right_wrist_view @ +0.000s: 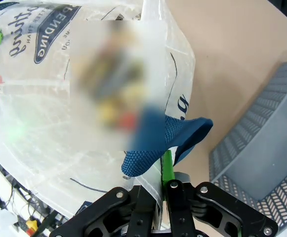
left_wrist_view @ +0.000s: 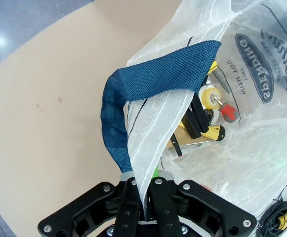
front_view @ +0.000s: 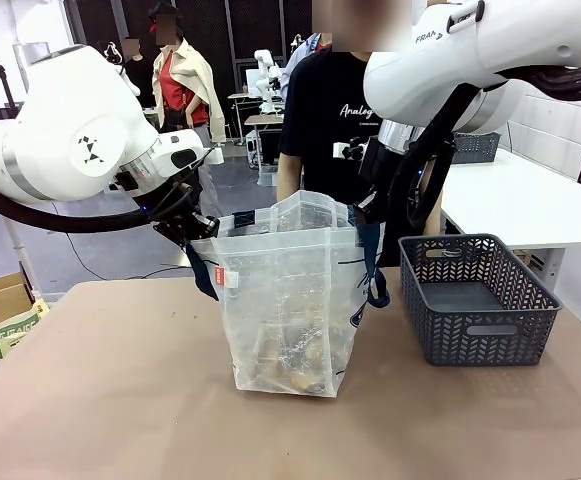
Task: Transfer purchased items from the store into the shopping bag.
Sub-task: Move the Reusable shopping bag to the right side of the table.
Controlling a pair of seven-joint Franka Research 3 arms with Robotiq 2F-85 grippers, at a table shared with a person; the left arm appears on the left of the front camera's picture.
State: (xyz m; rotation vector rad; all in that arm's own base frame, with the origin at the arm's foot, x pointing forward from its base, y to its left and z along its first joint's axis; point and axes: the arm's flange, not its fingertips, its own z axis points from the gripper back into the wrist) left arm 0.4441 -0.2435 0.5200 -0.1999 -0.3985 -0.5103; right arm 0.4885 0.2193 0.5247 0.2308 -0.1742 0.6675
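Green pads pressed tight: the left gripper (left_wrist_view: 143, 183) is fully closed on a fold of the clear plastic rim, right where the navy strap handle (left_wrist_view: 148, 81) loops off. Across the mouth the right gripper (right_wrist_view: 163, 186) is clamped the same way on the opposite rim, beside the other strap (right_wrist_view: 169, 134). Between them the shopping bag (front_view: 288, 300) stands upright around the middle of the table (front_view: 90, 400), its mouth held open below the person (front_view: 330, 120) standing at the far edge. Down at the bottom lie the purchased items (left_wrist_view: 207, 123) in a heap, yellow and black tools with a red-handled screwdriver among them, so the loading looks well along. A dark grey mesh basket (front_view: 470, 335) sits near the bag, toward the right edge. Now the worry: that film is thin and slick, and either pinch could slip, letting one side sag and the mouth fold shut. If the arms pull apart too hard, the seam at a strap could tear. If they lift unevenly, the loaded bag may tilt and spill.
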